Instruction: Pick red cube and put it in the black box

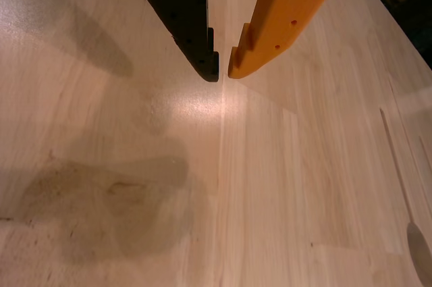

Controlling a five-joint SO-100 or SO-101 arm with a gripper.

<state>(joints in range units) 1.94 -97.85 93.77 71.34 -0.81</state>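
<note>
Wrist view: my pincer point(223, 71) hangs over pale wood counter point(283, 186), one finger black point(182, 10), other orange point(290, 17). Tips nearly touching, just thin gap, nothing gripped. Can't tell where red cube or black box sit from here. Dark smudgy stain point(108, 199) lower left. Grey rounded thing point(422, 250) pokes in at bottom right edge, can't identify it.

In the wrist view the gripper point(223, 71) reaches in from the top edge, one finger black point(179, 10), the other orange point(290, 13) (tips nearly touching, nothing between them). Beneath lies a pale wooden table point(283, 186) with soft shadows at the left.
</note>
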